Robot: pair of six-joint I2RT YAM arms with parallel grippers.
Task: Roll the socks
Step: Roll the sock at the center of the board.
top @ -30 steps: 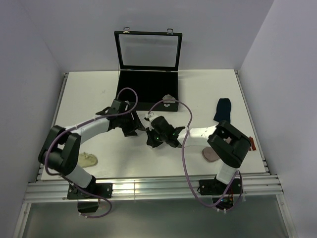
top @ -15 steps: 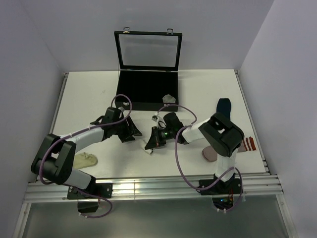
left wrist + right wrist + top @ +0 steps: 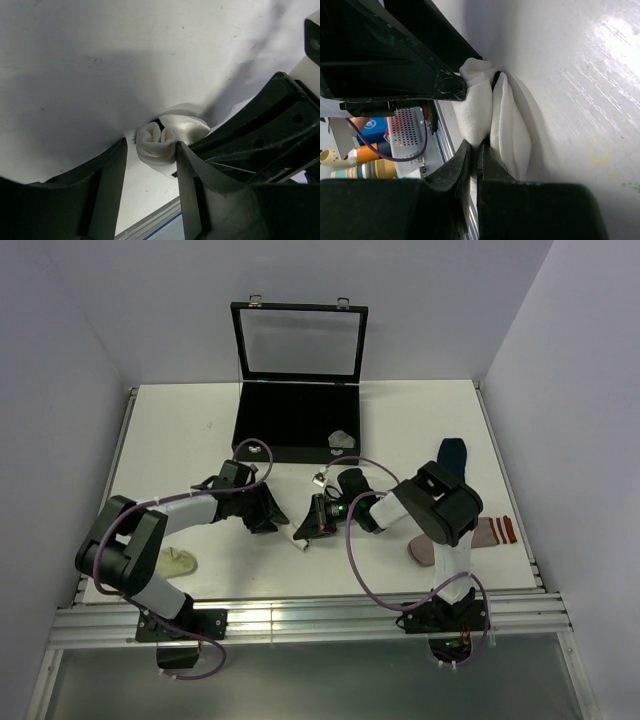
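White table point(image 3: 170, 430), pale walls on three sides, black display case point(image 3: 298, 428) with its lid up at 12 o'clock. The white sock point(image 3: 303, 534) lies just toward 6 o'clock of table centre, bunched into a loose double curl, not a tight roll. Right gripper point(image 3: 476, 151), reaching in from 3 o'clock, has its jaws pressed together on a fold at the edge of the bundle. Left gripper point(image 3: 150, 146), coming from 9 o'clock, stands spread with a finger on each side of the curl; one finger looks in contact with the cloth, the other just beside it. Navy sock point(image 3: 450, 458) at 3 o'clock and striped sock point(image 3: 497, 531) at 4 o'clock lie flat, well apart from the work, not yet rolled. Judgement: the step in hand is tightening this roll. To do it well, the right pinch acts as anchor, low against the table. The left closes across the whole curl rather than one lobe, then turns it toward the anchored fold. Risk: the tools crowd each other, and soft cloth springs open if either lets go early.
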